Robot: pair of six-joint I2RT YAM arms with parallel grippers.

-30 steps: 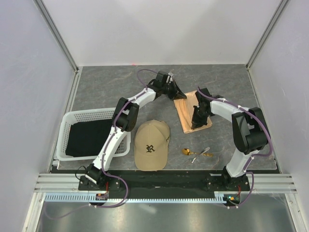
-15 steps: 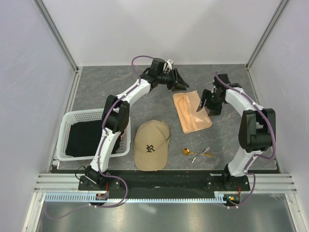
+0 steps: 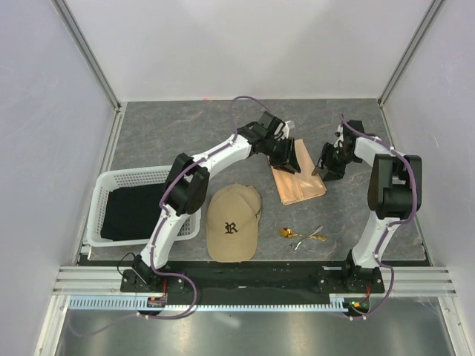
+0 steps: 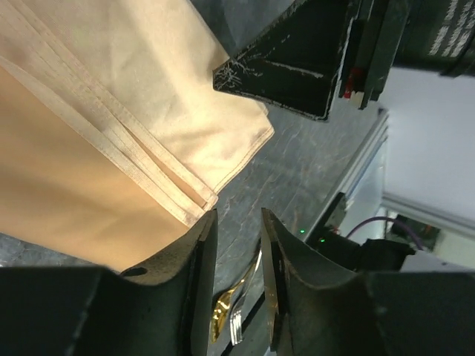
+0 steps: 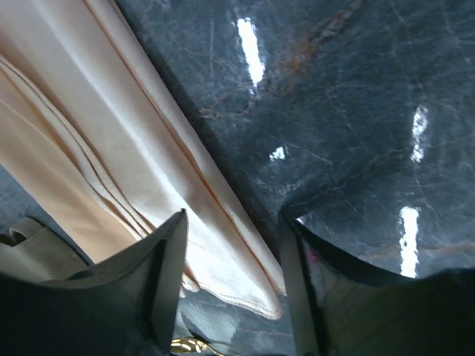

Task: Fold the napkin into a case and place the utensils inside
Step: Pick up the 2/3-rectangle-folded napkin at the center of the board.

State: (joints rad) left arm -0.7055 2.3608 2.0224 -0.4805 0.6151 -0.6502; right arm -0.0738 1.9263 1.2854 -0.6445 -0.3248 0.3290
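The napkin (image 3: 298, 185) lies folded into a long peach strip on the grey table, right of centre. My left gripper (image 3: 286, 157) hovers open over its far left part. In the left wrist view the layered napkin (image 4: 111, 133) fills the upper left, and nothing sits in the left gripper (image 4: 237, 219). My right gripper (image 3: 329, 165) stands open just beside the napkin's right edge. In the right wrist view the napkin (image 5: 96, 133) runs under the gap of the right gripper (image 5: 234, 219). The utensils (image 3: 304, 236), a gold spoon (image 4: 221, 311) and silvery pieces, lie near the front.
A tan baseball cap (image 3: 234, 221) sits left of the utensils. A white basket (image 3: 141, 172) with a black cloth (image 3: 137, 211) in it stands at the left. Metal rails and white walls border the table.
Both grippers, shut on the napkin a second ago, have opened and let it go. The right one moved off to the napkin's right edge; the left lifted away, then came back over the cloth.
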